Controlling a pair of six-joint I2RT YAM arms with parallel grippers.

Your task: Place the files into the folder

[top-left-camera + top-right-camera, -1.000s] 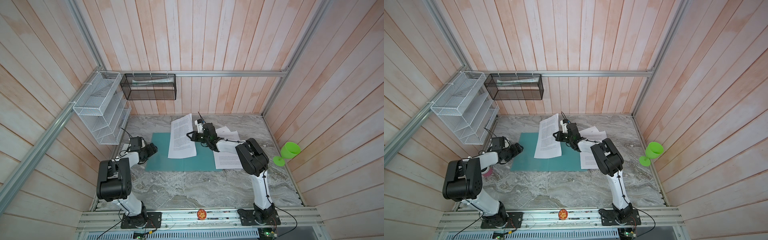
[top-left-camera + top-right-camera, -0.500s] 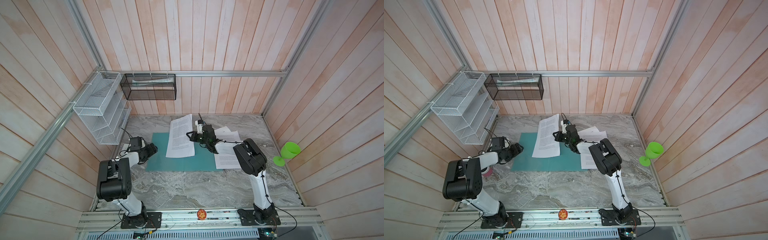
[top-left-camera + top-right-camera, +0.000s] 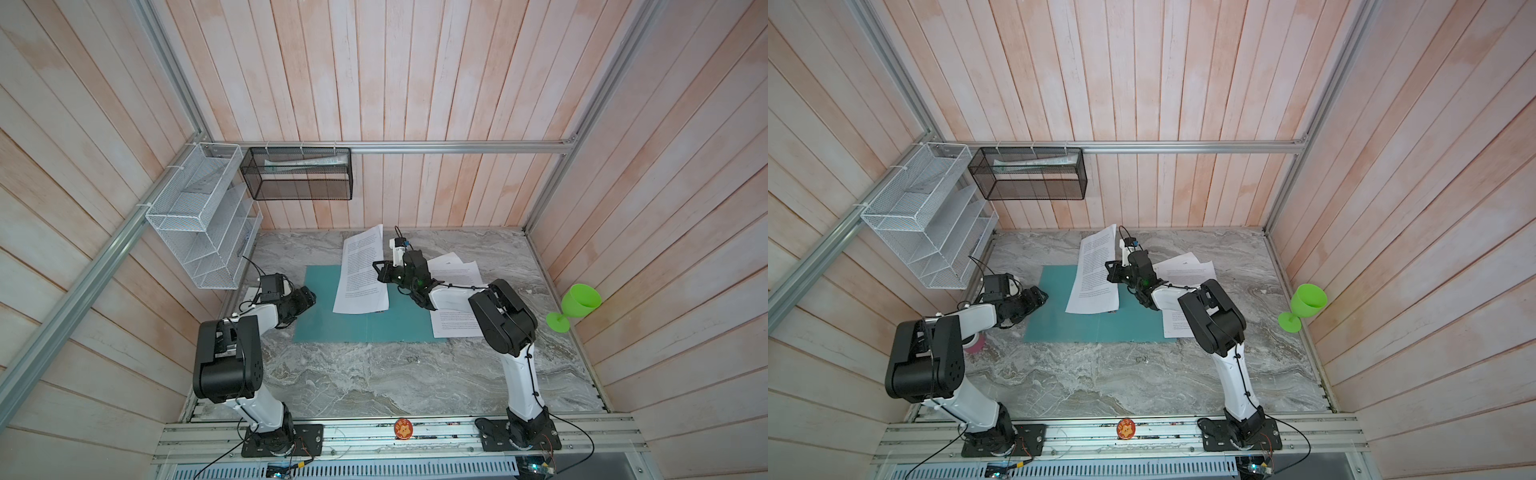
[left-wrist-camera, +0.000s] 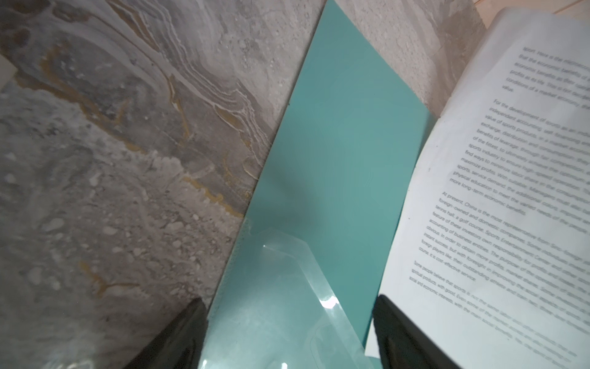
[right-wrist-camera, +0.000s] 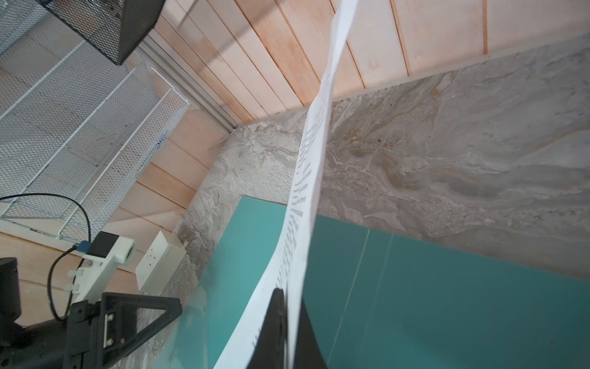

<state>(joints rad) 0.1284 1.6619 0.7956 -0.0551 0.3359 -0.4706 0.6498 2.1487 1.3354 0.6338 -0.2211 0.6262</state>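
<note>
Leftward-shifted right gripper (image 3: 382,275) pinches one sheet (image 3: 359,274) over one folder (image 3: 320,299); left gripper (image 3: 309,297) gapes empty.

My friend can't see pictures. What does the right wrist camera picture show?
The black right gripper pinches a white printed paper sheet, holding it up above an open teal-green folder that lies on the grey marble table.
</note>
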